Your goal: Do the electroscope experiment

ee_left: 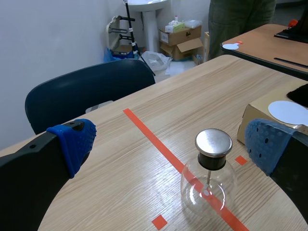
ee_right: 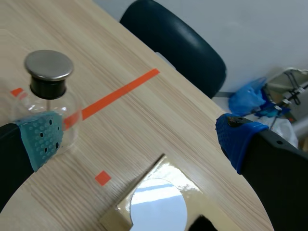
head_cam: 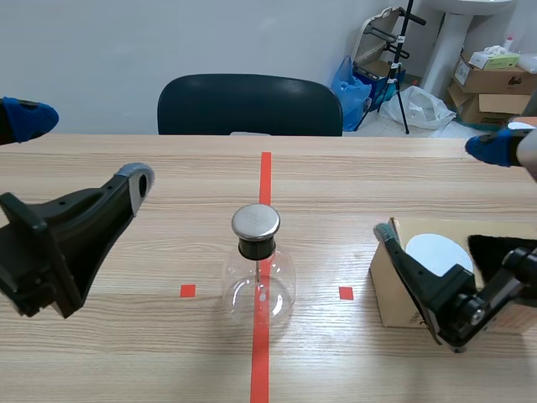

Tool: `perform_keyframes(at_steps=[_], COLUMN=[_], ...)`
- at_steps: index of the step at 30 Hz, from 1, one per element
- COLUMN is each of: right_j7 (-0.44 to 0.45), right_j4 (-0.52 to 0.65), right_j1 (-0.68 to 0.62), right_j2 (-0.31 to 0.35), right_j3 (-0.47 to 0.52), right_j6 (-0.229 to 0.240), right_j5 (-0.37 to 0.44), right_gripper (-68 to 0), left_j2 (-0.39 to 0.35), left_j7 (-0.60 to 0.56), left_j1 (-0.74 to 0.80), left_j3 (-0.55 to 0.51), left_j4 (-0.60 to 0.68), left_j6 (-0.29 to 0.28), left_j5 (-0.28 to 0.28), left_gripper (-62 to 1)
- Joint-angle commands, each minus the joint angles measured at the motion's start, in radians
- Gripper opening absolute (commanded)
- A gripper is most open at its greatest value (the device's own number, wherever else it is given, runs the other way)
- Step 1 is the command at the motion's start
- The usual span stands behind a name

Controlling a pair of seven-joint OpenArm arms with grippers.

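Clear round glass electroscope carries a black neck and metal cap; both pairs of jaws spread.

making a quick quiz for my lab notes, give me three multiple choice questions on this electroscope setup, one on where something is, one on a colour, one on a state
1. Where does the glass flask stand?
A on the floor
B on the long orange tape line
C on a small orange square

2. What colour is the disc on the cardboard box?
A white
B green
C red

3. How does the left claw stand?
A open, holding nothing
B shut on the flask
C shut on nothing

Answers: 1 B, the tape runs under its base; 2 A, the disc reads plain white against the brown box; 3 A, its blue pads stand wide apart with the flask ahead of them, untouched.
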Motion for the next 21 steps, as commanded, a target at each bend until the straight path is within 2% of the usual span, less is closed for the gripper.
perform_keyframes(at_steps=[1, 3, 6, 9, 21], right_j7=[0.008, 0.009, 0.009, 0.009, 0.009], right_j4=[0.018, 0.018, 0.018, 0.018, 0.018], right_j1=[-0.006, -0.006, -0.007, -0.009, -0.008], right_j2=[0.0, 0.0, 0.0, 0.0, 0.0], right_j3=[0.008, 0.009, 0.014, 0.029, 0.032], right_j6=[0.01, 0.023, 0.039, 0.085, 0.086], right_j5=[0.02, 0.04, 0.058, 0.063, 0.064], right_gripper=[0.4, 0.4, 0.4, 0.4, 0.4], left_j2=[0.002, 0.002, 0.002, 0.002, 0.002], left_j7=[0.002, 0.018, 0.016, 0.016, 0.009], left_j1=[-0.003, -0.003, -0.003, -0.003, -0.003], left_j3=[0.003, 0.003, 0.003, 0.003, 0.003], left_j4=[0.008, 0.008, 0.008, 0.008, 0.008], left_j6=[0.002, 0.002, 0.002, 0.002, 0.002], left_j5=[-0.006, -0.004, 0.033, 0.066, 0.069], left_gripper=[1.4, 1.4, 1.4, 1.4, 1.4])
